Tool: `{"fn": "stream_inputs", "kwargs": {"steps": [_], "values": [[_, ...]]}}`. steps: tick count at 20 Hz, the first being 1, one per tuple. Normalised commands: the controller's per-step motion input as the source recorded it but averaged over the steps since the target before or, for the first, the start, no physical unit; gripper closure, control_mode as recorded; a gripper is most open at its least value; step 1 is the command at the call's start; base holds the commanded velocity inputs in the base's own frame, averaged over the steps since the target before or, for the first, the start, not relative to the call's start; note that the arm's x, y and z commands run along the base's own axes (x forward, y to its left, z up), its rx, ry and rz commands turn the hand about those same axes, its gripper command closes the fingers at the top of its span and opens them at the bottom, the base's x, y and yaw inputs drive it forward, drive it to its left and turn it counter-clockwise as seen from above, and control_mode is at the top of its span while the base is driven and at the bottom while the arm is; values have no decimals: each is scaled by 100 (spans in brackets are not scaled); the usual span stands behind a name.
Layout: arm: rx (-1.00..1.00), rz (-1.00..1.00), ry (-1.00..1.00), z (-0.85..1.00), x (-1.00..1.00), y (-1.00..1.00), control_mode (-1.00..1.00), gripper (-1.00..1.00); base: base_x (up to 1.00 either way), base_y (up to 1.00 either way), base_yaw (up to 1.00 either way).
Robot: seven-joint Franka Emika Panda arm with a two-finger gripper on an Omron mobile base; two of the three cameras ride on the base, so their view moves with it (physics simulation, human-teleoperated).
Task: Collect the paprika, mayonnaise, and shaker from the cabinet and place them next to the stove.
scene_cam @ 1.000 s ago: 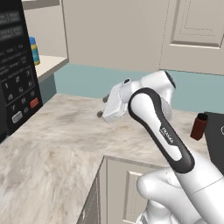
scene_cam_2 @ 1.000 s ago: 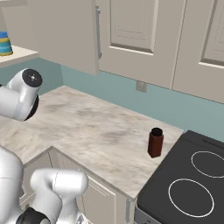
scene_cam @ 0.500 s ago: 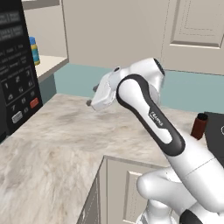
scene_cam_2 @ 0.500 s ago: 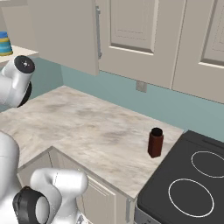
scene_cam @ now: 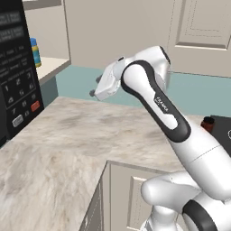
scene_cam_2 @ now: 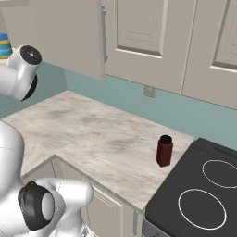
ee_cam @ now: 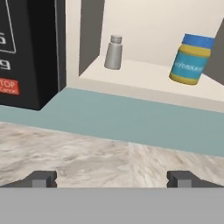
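A: So, the tool (ee_cam: 111, 178) is up off the tabletop (scene_cam_2: 92, 139), its tips spread wide with nothing between them, facing the cabinet (ee_cam: 144, 83). Which one next?

B: I'd judge the mayonnaise (ee_cam: 191, 59) — it stands on the shelf ahead of the tool and off to its right, higher than the tips. The shaker (ee_cam: 113, 53) is ahead too, nearly centred but slightly left, well apart from the jar.

A: And the paprika (scene_cam_2: 164, 151)?

B: Already on the tabletop just beside the stove (scene_cam_2: 203, 194), far from the tool, so that part looks done.

A: How to take the jar well?

B: Line the tool up on the jar first, then go straight in at mid-body, below the blue lid. The jar is squat and wide, so the spread should stay full until both tips flank it. Watch the microwave (ee_cam: 28, 52) on the tool's left and the shelf's front edge — come in above it, not through it.
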Motion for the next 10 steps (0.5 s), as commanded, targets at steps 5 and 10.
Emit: {"fn": "stream_inputs", "kwargs": {"steps": [5, 10], "values": [[2, 0, 0, 41, 39, -2, -100, -100, 0, 0, 0], [3, 0, 2, 27, 39, -6, -100, -100, 0, 0, 0]]}}
